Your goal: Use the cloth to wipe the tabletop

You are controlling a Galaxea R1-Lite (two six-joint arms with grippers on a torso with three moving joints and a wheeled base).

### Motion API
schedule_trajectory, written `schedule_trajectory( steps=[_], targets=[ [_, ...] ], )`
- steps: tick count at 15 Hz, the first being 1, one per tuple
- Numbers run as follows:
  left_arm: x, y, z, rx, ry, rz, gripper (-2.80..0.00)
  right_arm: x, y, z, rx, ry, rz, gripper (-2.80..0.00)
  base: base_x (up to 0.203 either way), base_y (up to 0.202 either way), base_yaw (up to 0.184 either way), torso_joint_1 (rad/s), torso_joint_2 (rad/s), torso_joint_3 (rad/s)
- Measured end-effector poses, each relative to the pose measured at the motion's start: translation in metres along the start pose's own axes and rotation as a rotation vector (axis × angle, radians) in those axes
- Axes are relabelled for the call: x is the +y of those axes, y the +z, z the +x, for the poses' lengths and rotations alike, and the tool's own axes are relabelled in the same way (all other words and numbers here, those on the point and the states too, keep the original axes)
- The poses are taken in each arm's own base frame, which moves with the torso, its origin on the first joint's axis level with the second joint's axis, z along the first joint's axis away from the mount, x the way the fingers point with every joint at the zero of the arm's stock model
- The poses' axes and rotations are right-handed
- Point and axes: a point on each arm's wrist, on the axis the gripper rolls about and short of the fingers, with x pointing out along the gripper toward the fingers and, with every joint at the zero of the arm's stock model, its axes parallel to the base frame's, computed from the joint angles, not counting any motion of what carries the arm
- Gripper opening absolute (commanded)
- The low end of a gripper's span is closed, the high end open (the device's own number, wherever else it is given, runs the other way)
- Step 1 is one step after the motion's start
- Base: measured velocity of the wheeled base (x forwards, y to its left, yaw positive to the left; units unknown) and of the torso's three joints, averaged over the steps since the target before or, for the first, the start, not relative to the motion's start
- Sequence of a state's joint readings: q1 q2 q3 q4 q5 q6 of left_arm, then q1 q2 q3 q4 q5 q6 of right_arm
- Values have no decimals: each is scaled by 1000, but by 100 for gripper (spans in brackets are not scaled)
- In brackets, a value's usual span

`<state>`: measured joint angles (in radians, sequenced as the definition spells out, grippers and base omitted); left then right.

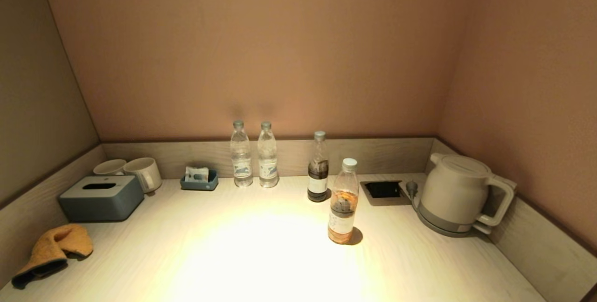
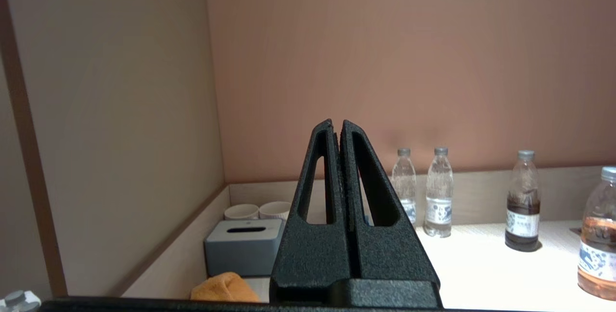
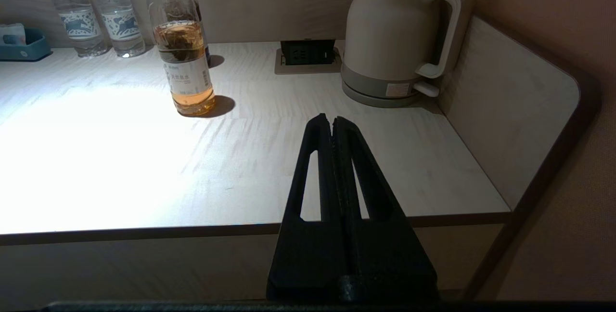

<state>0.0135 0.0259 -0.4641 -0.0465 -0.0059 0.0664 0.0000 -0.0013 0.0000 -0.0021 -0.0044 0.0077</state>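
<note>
Cloth [image 1: 53, 248]: orange, crumpled, at the tabletop's [image 1: 261, 264] near-left corner, just in front of the grey tissue box [image 1: 101, 197]. Not yet picked up.

Left claw [image 2: 336, 126]: fingers pressed together, holding nothing, raised before the left end of the tabletop; the cloth shows just below it in the left wrist view.

Mugs [image 1: 128, 170], blue sachet tray [image 1: 199, 180], two water bottles [image 1: 254, 155]: along the back edge; labels show a blue pattern, text unreadable.

Dark drink bottle [image 1: 318, 169], amber drink bottle [image 1: 343, 204]: the amber one stands forward near the middle. Likely hazard: a wiping sweep could knock it over. Label print illegible.

Kettle [image 1: 459, 195]: back right, beside a recessed socket [image 1: 383, 190]; its small label is unreadable. Likely hazard: its plug could snag.

Right claw [image 3: 333, 122]: closed, empty, off the front edge.
</note>
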Motion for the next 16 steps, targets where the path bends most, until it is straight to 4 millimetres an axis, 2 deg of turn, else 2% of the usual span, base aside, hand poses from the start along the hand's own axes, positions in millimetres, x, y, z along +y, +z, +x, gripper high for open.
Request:
schedule_trajectory(
  steps=[3, 6, 8, 13, 16],
  targets=[
    [-1, -19, 2, -33, 14, 3, -280, 0, 0, 0, -1, 0, 0, -280, 0, 0, 0, 0, 0, 0],
    [-4, -63, 8, 27, 14, 4, -280, 0, 0, 0, 0, 0, 0, -280, 0, 0, 0, 0, 0, 0],
    [-5, -81, 9, 57, 11, 3, -280, 0, 0, 0, 0, 0, 0, -280, 0, 0, 0, 0, 0, 0],
    [-7, -107, 6, 190, -4, -6, -280, 0, 0, 0, -1, 0, 0, -280, 0, 0, 0, 0, 0, 0],
    [-7, -115, 5, 264, -11, -10, -280, 0, 0, 0, 0, 0, 0, -280, 0, 0, 0, 0, 0, 0]
  ],
)
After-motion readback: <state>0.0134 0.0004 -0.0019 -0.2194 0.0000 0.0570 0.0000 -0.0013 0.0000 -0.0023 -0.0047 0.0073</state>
